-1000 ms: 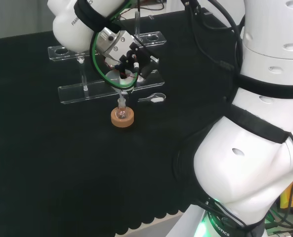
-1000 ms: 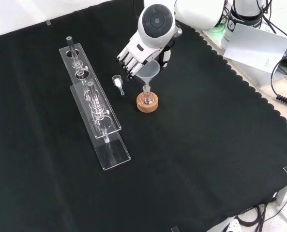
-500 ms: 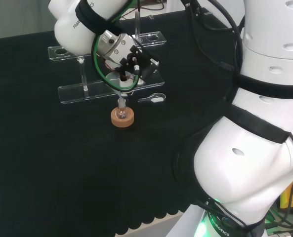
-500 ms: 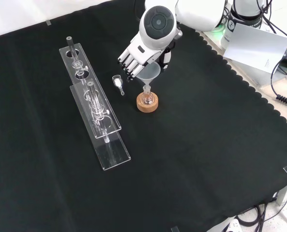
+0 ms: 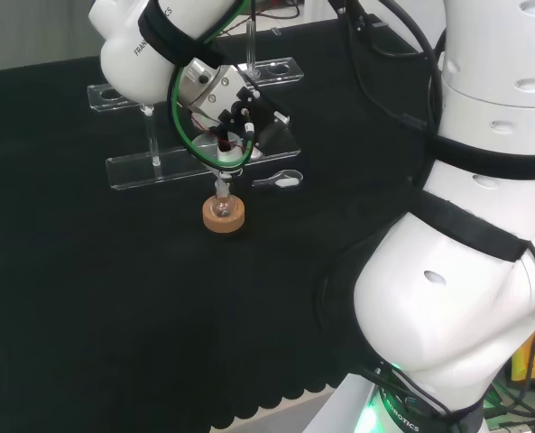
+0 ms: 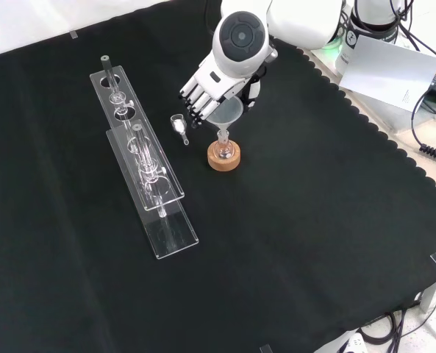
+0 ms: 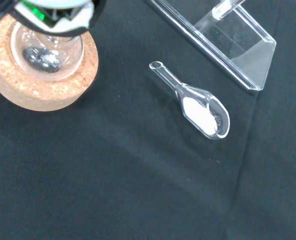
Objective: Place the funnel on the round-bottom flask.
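In the front view the funnel (image 6: 227, 115) stands a little above the centre of the frame, its thin stem going down into the neck of the round-bottom flask (image 6: 223, 149), which sits in a cork ring (image 6: 224, 158) on the black surface (image 6: 313, 243). The hand (image 6: 206, 88) is just above and to the left of the funnel's cone, with its fingers (image 6: 193, 99) curled toward the rim. Whether they still pinch the rim or have already let it go, I cannot tell; in the head view the hand (image 5: 222, 95) covers the cone.

The risk, as I judge it, is in the leaving. If a finger catches the rim while the hand lifts, the funnel can come out again or pull the light flask over in its ring. A sideways move could also push the flask toward the small scoop (image 7: 200, 108) with white powder, which lies near it, or toward the clear rack (image 6: 140, 158) at the left.

Compared with one second ago, the hand has barely moved. The funnel, flask and cork ring stay at the same place.
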Robot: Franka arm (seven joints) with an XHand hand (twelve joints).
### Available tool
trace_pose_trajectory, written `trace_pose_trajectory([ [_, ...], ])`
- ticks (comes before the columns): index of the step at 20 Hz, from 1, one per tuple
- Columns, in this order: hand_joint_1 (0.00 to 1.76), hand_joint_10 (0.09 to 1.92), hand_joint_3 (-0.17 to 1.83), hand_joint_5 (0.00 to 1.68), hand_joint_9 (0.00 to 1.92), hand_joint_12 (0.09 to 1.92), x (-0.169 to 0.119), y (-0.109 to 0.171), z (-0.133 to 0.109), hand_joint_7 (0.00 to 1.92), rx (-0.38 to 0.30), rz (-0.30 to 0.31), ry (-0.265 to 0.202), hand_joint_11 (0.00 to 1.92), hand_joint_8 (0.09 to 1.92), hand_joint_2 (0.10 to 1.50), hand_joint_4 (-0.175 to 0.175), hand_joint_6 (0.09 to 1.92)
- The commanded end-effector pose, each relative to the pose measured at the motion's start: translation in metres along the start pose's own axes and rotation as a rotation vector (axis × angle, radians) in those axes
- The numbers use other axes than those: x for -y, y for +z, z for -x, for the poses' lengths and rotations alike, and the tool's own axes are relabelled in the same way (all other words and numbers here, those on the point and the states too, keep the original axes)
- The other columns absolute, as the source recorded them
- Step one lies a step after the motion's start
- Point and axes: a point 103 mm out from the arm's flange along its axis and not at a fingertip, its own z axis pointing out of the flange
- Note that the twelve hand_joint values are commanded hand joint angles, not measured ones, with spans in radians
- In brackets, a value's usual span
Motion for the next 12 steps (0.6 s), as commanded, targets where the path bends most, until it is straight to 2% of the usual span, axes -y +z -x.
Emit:
trace_pose_trajectory([
  [1, 0.84, 0.69, 0.71, 0.34, 0.49, 1.34, 0.0002, 0.0023, 0.0, 0.3, -0.015, -0.002, 0.0, 0.3, 0.79, 0.61, -0.039, 0.38],
  [12, 0.8, 0.7, 0.7, 0.31, 0.41, 1.35, 0.0013, 0.006, -0.0027, 0.17, -0.041, -0.006, -0.012, 0.27, 0.73, 0.58, -0.039, 0.16],
])
